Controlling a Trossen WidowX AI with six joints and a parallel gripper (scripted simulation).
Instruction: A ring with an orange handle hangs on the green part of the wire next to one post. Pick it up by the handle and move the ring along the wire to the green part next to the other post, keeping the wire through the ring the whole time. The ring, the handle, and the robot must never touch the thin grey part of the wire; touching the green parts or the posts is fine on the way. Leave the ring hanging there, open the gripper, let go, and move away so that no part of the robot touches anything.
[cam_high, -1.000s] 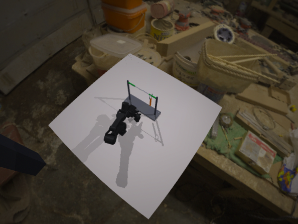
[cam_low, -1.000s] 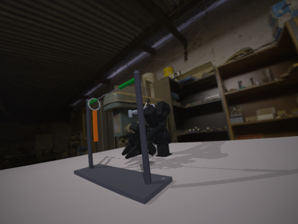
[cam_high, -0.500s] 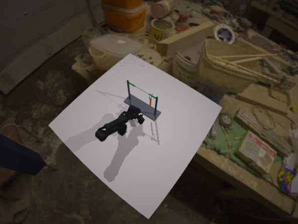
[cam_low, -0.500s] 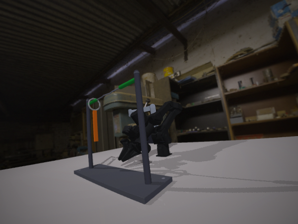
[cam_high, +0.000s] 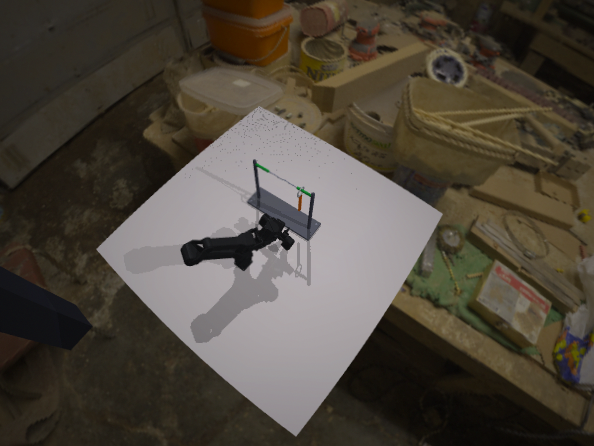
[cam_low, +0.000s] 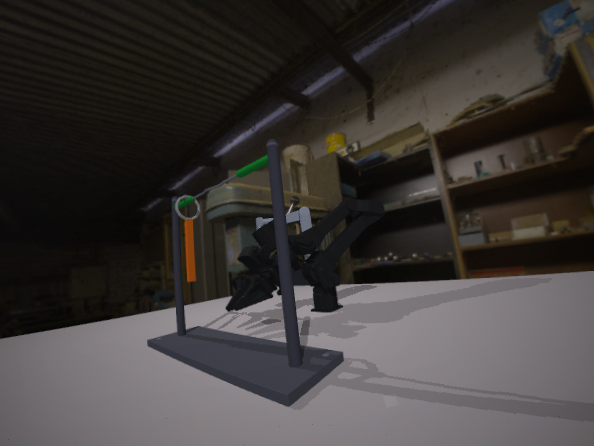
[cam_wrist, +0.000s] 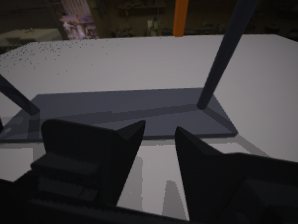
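The ring (cam_low: 189, 207) hangs on the green part of the wire (cam_low: 186, 201) right beside the shorter-looking far post (cam_low: 178, 270) in the exterior view, with its orange handle (cam_low: 190, 250) dangling straight down, well above the dark base plate (cam_low: 260, 372). A second green sleeve (cam_low: 252, 166) sits next to the other post (cam_low: 283, 250), and the thin grey wire (cam_low: 215, 187) runs between the two. The black arm (cam_high: 225, 247) reaches low across the white table top (cam_high: 310, 325) toward the stand, and the gripper (cam_wrist: 160, 135) hovers just short of the base plate's near edge, below the handle's height. Its jaws are partly closed with a visible gap between the fingertips and nothing between them; through that gap only table surface and base plate show. In the wrist view the lower end of the handle (cam_wrist: 181, 17) appears at the top edge, beyond the plate and apart from the fingers, near the post (cam_wrist: 222, 60) on the right.
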